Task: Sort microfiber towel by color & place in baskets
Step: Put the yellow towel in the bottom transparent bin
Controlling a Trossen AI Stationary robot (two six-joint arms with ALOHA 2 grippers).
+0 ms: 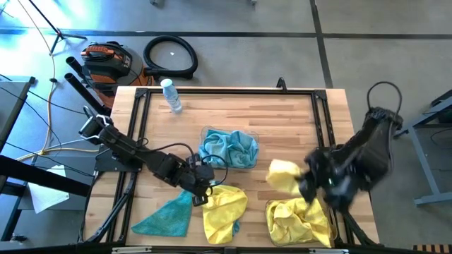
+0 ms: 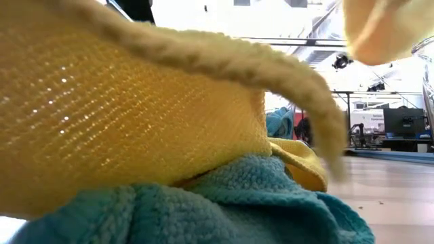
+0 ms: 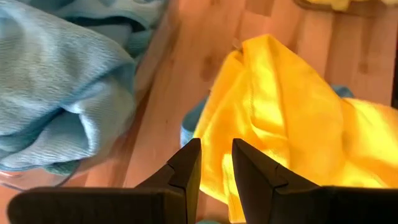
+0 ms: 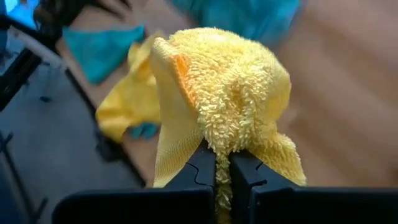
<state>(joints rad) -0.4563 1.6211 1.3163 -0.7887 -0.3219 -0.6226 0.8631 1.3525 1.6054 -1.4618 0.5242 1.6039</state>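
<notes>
A clear basket (image 1: 206, 132) at the table's middle holds teal towels (image 1: 227, 148). Several yellow towels (image 1: 300, 220) are heaped at the near right; the basket under them hardly shows. A yellow towel (image 1: 224, 208) lies crumpled at the near middle, partly over a teal one (image 2: 237, 203). Another teal towel (image 1: 166, 217) lies flat to its left. My left gripper (image 1: 205, 189) (image 3: 214, 149) is narrowly open, over the crumpled yellow towel's (image 3: 280, 106) edge; whether it touches it I cannot tell. My right gripper (image 1: 305, 185) (image 4: 222, 155) is shut on a yellow towel (image 1: 282, 173) above the table. My right gripper pinches a bunched fold of the yellow towel (image 4: 224, 140) between its two fingers, several layers together. The towel is lifted clear of the table, and its loose corners (image 4: 171, 155) spill out on either side of the fingers.
A clear plastic bottle (image 1: 171, 95) lies at the table's far left. Black frame rails (image 1: 321, 127) run along the table's sides. Bare wood shows at the far right. Beyond the far edge, on the floor, are a coiled hose (image 1: 169, 56) and an orange-black tool (image 1: 107, 60).
</notes>
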